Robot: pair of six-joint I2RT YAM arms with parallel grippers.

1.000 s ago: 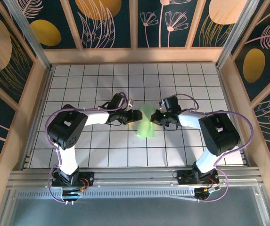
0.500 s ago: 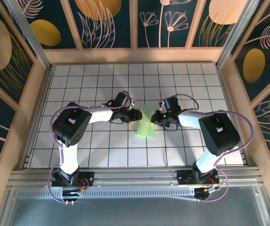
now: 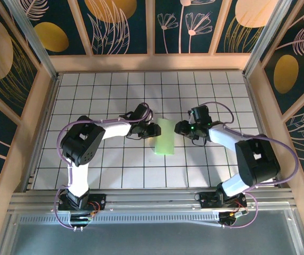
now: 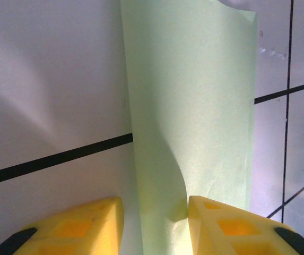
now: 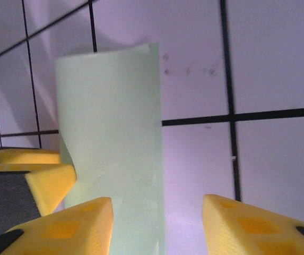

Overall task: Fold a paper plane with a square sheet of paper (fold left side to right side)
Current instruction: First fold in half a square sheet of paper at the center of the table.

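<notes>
Side-to-side fold of a paper plane. The sheet of paper (image 3: 165,137) is shown near the middle of the white tiled surface (image 3: 114,164), doubled into a narrow strip that lies between the two arms. The left fingers (image 3: 153,130) are set at its left edge and parted narrowly; the paper runs through the gap and touches the inner face of one finger, but nothing is pinched. The right fingers (image 3: 180,128) are held wider apart, just beside the right edge, which reaches into their gap in the wrist view. In the left wrist view the upper layer is seen to bow up off the lower one, so the fold is judged to be laid over but not yet creased. For a clean result, the free edge is best matched to the edge beneath before pressure is applied. The layers are then to be pinned at one side while the crease is pressed flat along its length, lest the thin sheet slide or wrinkle.
</notes>
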